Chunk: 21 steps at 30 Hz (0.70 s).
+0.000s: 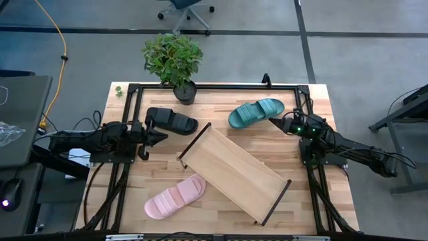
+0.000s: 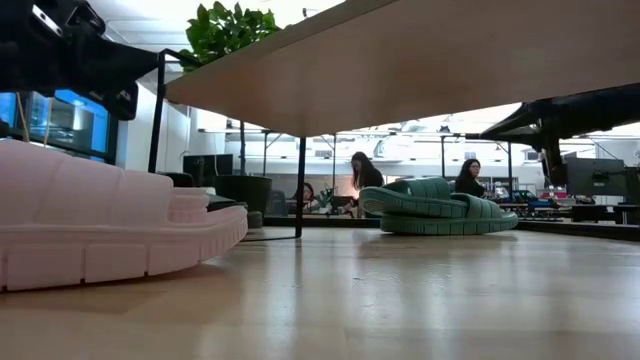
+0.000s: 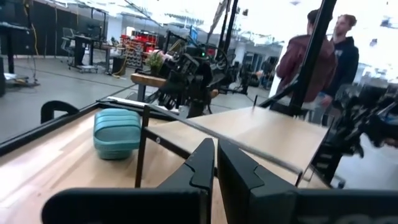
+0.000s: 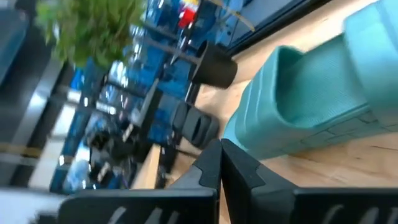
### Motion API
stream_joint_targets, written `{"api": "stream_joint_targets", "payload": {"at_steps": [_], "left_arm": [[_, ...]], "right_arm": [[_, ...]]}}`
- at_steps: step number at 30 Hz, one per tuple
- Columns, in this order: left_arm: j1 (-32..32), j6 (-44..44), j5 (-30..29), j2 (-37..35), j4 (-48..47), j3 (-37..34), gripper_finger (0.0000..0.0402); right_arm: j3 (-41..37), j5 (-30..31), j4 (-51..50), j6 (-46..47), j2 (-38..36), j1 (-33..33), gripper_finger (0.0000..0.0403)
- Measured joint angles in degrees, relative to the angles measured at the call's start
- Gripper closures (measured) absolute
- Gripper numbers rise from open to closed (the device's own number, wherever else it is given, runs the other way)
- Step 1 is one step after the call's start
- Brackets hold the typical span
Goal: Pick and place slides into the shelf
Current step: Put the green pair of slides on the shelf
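So nothing's on the shelf [image 1: 234,172] yet, it's sitting diagonally across the middle of the table [image 1: 334,194] with all three slides lying around it. The black slide [image 1: 172,120] is near the potted plant [image 1: 174,60], just in front of the left gripper [image 1: 160,136], which has its fingers pinched together and nothing in them. The teal slide [image 1: 256,112] is on the far side of the shelf, and the right gripper [image 1: 274,122] is right by its toe end, also closed tight and empty; from the right wrist view the teal slide [image 4: 311,112] fills most of what's ahead of the fingertips. The pink slide [image 1: 175,198] is at the near-left edge of the shelf, close to touching it. My guess on handling: these look like rubbery foam, so light, a bit squishy, and grippy rather than slick. The wide ribbed strap looks like the obvious place to grab, either pinching across it or hooking a finger under the arch. Grabbing the sole edge would probably just flex and let the thing droop or twist. Either gripper would have to open up first.
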Motion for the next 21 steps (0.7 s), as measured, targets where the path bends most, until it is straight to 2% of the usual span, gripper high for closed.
{"api": "stream_joint_targets", "payload": {"at_steps": [5, 8, 11, 16, 18, 21], "left_arm": [[-0.01, -1.7, 0.0, 0.0, -0.07, 0.0, 0.0392], [-0.01, -1.71, -0.63, 0.0, -0.08, 0.0, 0.0391], [-0.01, -1.35, -1.96, 0.0, -0.17, 0.0, 0.0392], [0.01, -1.19, -3.74, 0.0, -0.19, 0.0, 0.0392], [-0.01, -1.12, -3.93, 0.0, -0.29, 0.0, 0.0392], [0.01, -1.11, -4.15, 0.0, -0.5, 0.0, 0.0392]], "right_arm": [[0.02, 4.48, 0.19, 9.19, 0.0, 0.0, 0.0402], [0.02, 5.73, 4.78, 12.22, 0.0, 0.0, 0.0402], [0.02, 6.25, 13.85, 9.12, 0.0, 0.0, 0.0402], [0.02, 10.53, 27.13, 4.53, 0.0, 0.0, 0.0402], [0.5, 10.84, 28.51, 3.01, -0.02, 0.0, 0.0402], [3.84, 10.65, 24.03, 1.31, 0.25, 0.13, 0.0402]]}}
